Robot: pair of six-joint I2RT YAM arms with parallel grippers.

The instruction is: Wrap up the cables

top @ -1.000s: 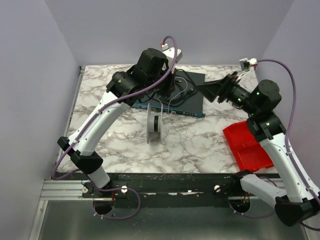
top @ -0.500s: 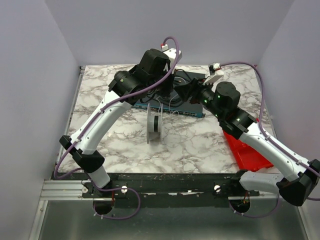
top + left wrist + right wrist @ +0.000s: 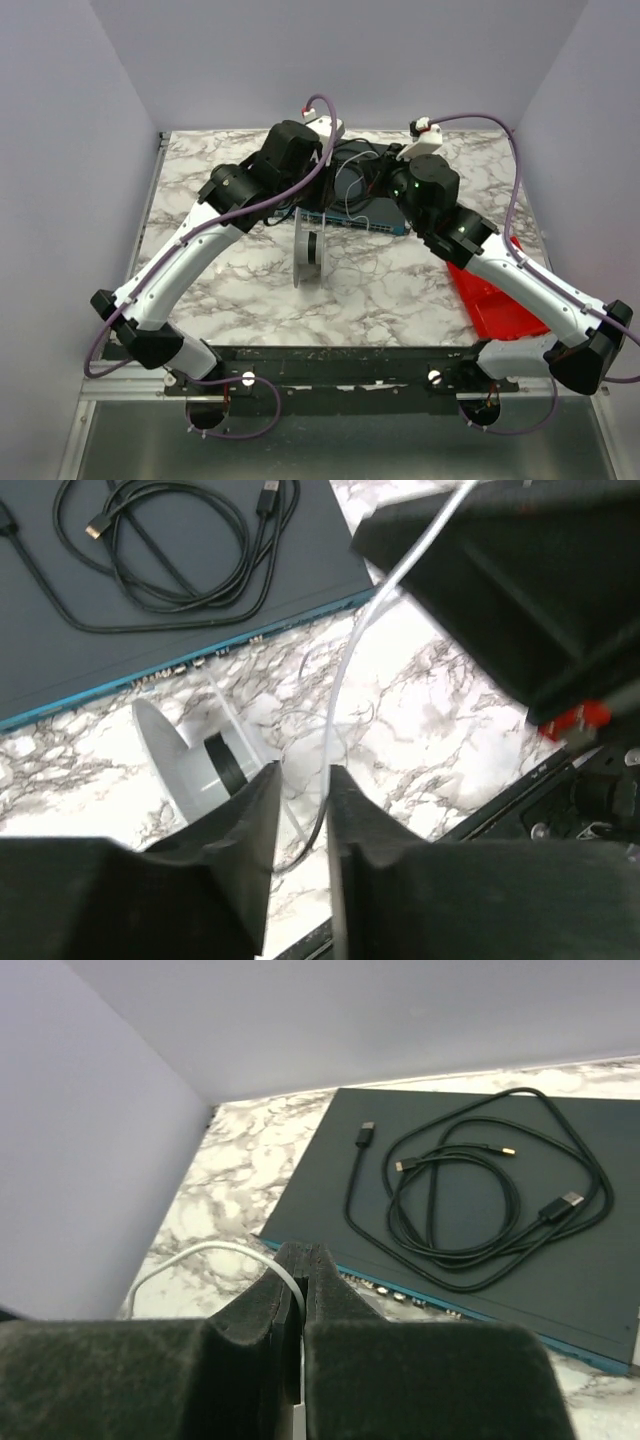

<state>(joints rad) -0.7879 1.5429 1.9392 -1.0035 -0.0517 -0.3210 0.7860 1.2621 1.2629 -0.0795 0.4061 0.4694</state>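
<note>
Wire, thread-thin, judged limp and slippery, best pinched firmly; right gripper clamped it, left gripper stood parted around it.

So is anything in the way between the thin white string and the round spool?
Nothing visible is. The white wire drops over the bare marble table to the spool. The black cable lies on the dark box behind the spool, clear of that path.
</note>
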